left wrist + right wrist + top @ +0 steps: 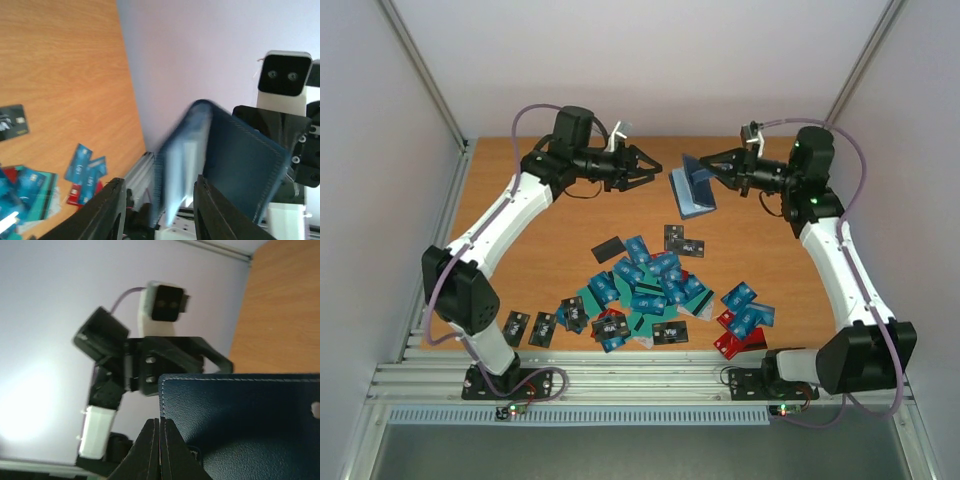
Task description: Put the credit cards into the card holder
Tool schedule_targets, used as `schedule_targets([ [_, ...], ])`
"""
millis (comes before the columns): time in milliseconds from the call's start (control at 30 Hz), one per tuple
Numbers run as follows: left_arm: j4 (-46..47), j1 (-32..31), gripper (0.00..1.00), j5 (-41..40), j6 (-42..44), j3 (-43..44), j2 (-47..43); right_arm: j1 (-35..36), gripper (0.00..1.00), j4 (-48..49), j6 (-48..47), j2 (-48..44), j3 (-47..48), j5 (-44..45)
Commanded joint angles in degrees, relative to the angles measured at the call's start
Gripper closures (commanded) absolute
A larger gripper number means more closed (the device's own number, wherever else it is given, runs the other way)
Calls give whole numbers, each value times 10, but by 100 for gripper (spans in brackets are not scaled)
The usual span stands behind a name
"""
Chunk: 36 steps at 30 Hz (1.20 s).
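The dark blue card holder (pixel 692 190) hangs in the air over the far middle of the table, folded open in a V. My right gripper (pixel 717 166) is shut on one flap's edge; the right wrist view shows the closed jaws (pixel 160 450) pinching the navy card holder (pixel 250 425). My left gripper (pixel 650 172) is open just left of it. In the left wrist view its gripper (pixel 160 212) stands open, and a blurred grey-blue flap of the card holder (pixel 240 160) lies between the spread fingers. The credit cards (pixel 650 290) lie in a loose pile on the table below.
Blue, teal, black and red cards spread from the near left (pixel 530 325) to the near right (pixel 740 330). A black card (pixel 685 241) lies apart behind the pile. A metal rail (pixel 620 380) runs along the table's near edge. White walls close the back and sides.
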Motion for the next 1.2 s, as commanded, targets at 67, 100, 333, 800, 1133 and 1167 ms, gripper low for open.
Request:
schedule_targets([
  [67,33,27,53,-15,56,-39,24,35,99,-253,-168,88,55,79],
  [100,43,33,51,-15,65,-50,23,41,99,-267,-178,104,72,88],
  [333,228,96,47,1,37,-207,7,65,99,-325,-168,221,183,142],
  [800,725,146,49,48,-245,-303,118,96,99,-331,-79,352,366,185],
  [1133,762,148,51,34,-279,-281,144,100,99,-319,-27,372,457,186],
  [1167,771,148,52,38,-280,-280,144,101,99,-317,-23,374,463,185],
])
